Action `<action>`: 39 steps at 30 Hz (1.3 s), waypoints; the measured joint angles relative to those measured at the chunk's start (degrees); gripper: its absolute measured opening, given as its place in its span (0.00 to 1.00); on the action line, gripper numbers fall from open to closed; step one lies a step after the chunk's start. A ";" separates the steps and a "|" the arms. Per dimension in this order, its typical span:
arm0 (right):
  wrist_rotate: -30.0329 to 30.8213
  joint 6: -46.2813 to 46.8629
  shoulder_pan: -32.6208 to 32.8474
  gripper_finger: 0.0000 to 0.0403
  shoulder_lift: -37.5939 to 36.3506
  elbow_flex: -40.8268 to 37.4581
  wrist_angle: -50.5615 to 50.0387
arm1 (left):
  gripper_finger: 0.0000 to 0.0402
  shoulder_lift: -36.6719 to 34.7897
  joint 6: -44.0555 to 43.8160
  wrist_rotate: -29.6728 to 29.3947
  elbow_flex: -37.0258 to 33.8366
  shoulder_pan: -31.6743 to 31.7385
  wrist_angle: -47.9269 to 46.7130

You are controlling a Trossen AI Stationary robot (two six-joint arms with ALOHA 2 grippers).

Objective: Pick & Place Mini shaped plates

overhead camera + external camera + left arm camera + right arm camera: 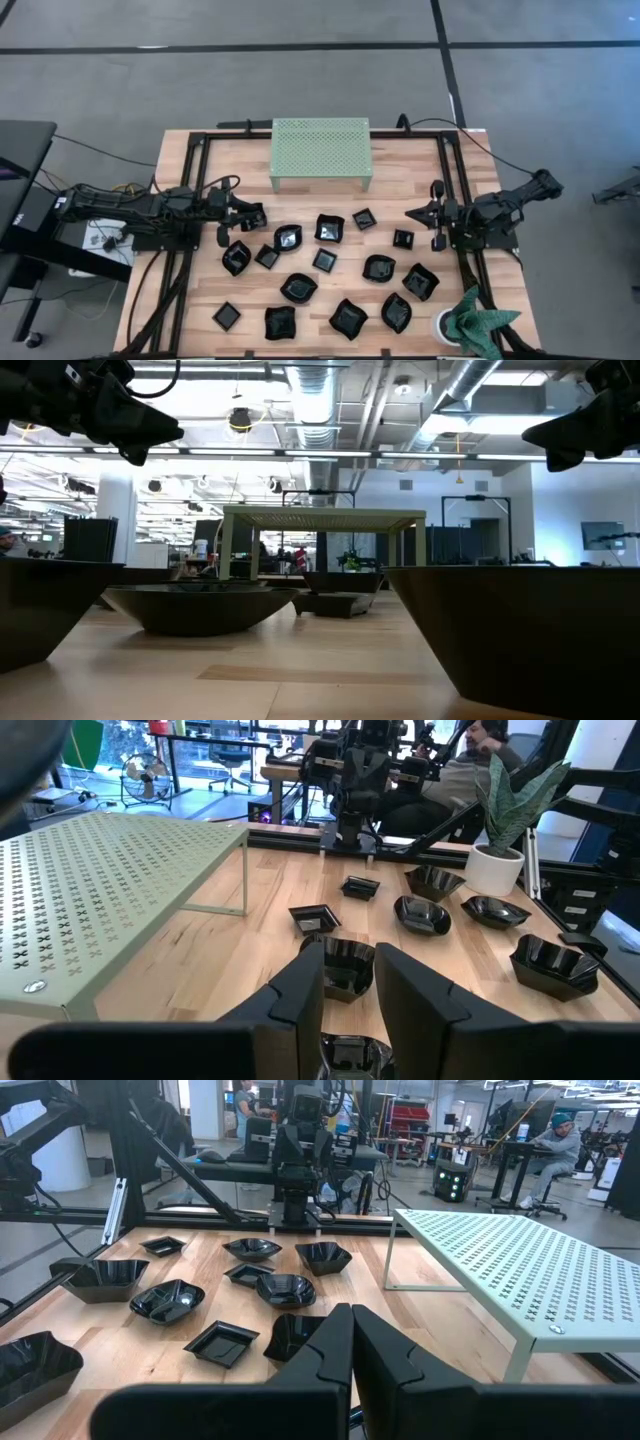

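Black mini shaped plates lie scattered across the near half of the tabletop.
Left gripper hovers above the left-hand plates, fingers partly open and empty; right gripper waits right, fingers closed, empty.

Non-task items on table
Green perforated stand at rear centre; potted plant at front-right corner.

The pale wooden table, framed by black rails, carries a pale green perforated stand on legs at its far middle, some sixteen glossy black mini shaped plates scattered singly across its near half, and a potted plant at its near right corner.
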 joint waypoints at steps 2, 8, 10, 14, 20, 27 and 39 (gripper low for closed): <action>0.01 0.00 -0.01 0.00 0.00 0.00 0.01 | 0.24 0.00 0.00 0.01 0.00 0.01 0.00; 0.00 0.00 -0.02 0.00 0.00 0.00 0.00 | 0.24 0.01 0.00 0.00 0.01 0.00 0.00; 0.00 0.00 -0.02 0.00 0.00 0.00 0.02 | 0.24 0.00 0.00 0.02 0.00 -0.01 0.00; 0.00 0.00 0.00 0.00 -0.02 0.00 0.02 | 0.24 0.01 0.00 0.01 0.00 0.00 0.00; 0.02 0.00 0.00 0.00 0.00 0.00 0.01 | 0.24 -0.01 0.00 0.00 0.00 0.00 0.00; 0.00 0.00 -0.02 0.00 0.00 0.00 0.02 | 0.24 -0.01 0.02 0.02 0.00 -0.01 0.00; 0.02 -0.07 -0.02 0.00 -0.02 0.00 3.39 | 0.24 -0.07 -2.84 0.00 0.00 0.01 15.43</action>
